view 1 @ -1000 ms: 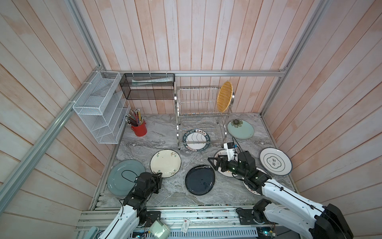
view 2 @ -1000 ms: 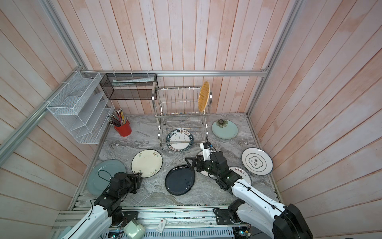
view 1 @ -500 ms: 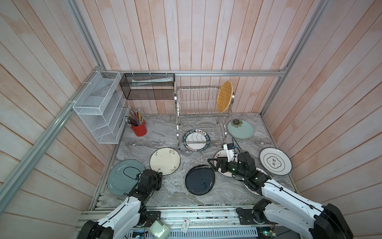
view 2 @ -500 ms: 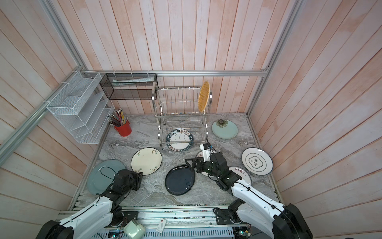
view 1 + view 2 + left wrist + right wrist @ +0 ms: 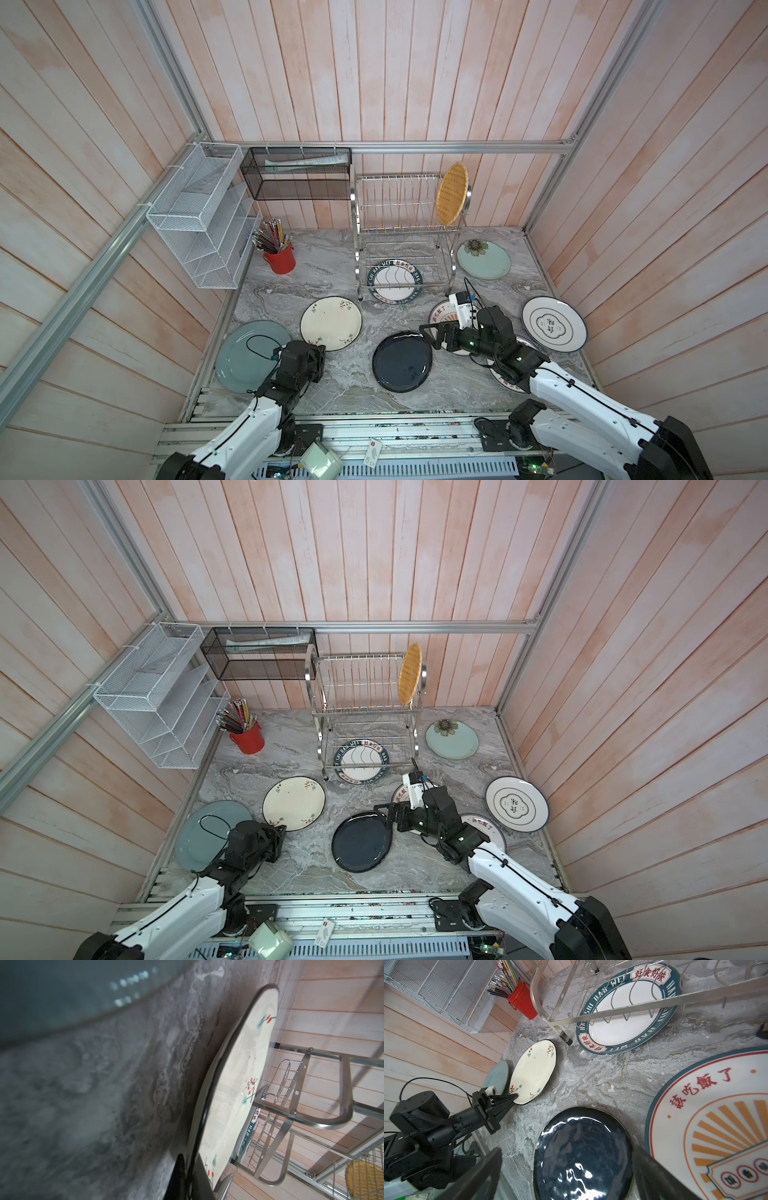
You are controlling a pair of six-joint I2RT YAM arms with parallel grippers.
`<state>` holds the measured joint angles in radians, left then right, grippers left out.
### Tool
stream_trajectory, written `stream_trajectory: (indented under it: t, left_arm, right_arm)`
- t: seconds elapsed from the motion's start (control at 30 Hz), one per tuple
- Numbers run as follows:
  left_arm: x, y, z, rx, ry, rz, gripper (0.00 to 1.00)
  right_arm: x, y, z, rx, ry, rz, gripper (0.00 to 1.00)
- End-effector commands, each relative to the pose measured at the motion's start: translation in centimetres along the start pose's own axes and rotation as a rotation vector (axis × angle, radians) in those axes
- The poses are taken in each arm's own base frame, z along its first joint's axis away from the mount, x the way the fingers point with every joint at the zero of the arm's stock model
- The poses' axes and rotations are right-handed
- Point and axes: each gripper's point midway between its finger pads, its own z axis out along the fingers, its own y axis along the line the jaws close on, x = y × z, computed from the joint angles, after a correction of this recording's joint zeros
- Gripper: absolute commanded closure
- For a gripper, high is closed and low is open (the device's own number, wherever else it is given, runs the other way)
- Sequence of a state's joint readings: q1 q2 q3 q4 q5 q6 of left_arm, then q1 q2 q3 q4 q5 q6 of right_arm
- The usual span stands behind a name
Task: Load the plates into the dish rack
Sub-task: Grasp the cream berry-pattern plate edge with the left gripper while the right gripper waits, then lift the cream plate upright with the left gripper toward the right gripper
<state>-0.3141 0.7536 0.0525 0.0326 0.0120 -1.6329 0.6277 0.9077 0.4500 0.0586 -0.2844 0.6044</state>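
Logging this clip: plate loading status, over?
Left gripper shut on cream floral plate, at rim. Right gripper open over black plate. Dish rack holds only yellow plate, upright, top tier. Green-lettered plate lies beneath rack.

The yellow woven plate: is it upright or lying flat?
Upright: the yellow woven plate stands on edge in the upper tier of the dish rack, near its right end.

The left gripper point(image 5: 321, 353) has pushed forward and sunk low to the near rim of the cream floral plate point(image 5: 331, 323), and its arm now lies flatter over the front edge of the table point(image 5: 353, 392) than a second ago. Its jaws, parted then, have closed: in the right wrist view the fingertips point(image 5: 510, 1098) pinch that rim
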Motion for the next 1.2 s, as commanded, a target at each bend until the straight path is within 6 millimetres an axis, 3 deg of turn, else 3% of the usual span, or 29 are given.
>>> stream_trajectory:
  t: [0.0, 0.6, 0.8, 1.17]
  left_arm:
    - [-1.2, 4.0, -1.6, -0.196, -0.063, 0.058, 1.0]
    - [-1.5, -3.8, -7.2, -0.048, -0.099, 0.265, 1.0]
    - [-1.3, -6.1, -9.0, 0.038, -0.105, 0.342, 1.0]
    - [1.6, -12.1, -10.5, 0.222, 0.005, 0.507, 1.0]
  right_arm:
    - [-1.0, 0.6, -1.0, 0.009, -0.028, -0.03, 0.02]
    - [-7.0, 1.5, -6.3, 0.069, -0.24, -0.078, 0.02]
    - [-7.3, 1.2, -5.8, 0.074, -0.242, -0.085, 0.02]
    - [-8.2, 0.9, -4.1, 0.032, -0.211, -0.084, 0.02]
